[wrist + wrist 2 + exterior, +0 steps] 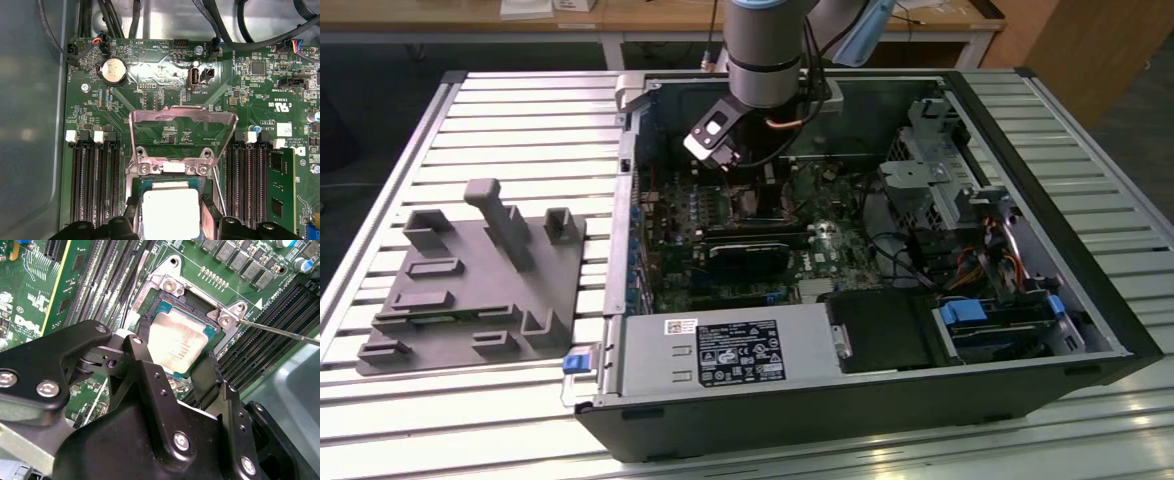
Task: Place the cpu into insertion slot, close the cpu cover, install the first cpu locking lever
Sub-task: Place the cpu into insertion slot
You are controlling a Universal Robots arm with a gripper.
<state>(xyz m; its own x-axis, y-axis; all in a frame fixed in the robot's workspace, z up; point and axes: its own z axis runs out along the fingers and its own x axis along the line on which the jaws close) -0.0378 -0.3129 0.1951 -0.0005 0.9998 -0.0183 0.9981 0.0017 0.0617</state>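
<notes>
So your gripper [176, 347] is down inside the open computer case [854, 410], toward the far side of the motherboard. It's wide open, with one finger [142, 340] beside one edge of the cpu [170, 212] and the other finger beside the opposite edge. Looks to me like it doesn't have hold of the chip.

The cpu sits square over the insertion slot [165, 302], pale metal face up. In both wrist views it looks down in the recess, though I can't tell whether it's fully seated.

The cpu cover [182, 120] is flipped up and standing open off the slot. It's hinged along one edge, and you can see green board through its cut-out. The thin locking lever [280, 332] runs just beside the slot, sticking out over the memory slots [95, 185].

On the exterior view's left, well apart from the case, a grey fixture block [474, 280] sits on the slatted table [520, 130].
</notes>
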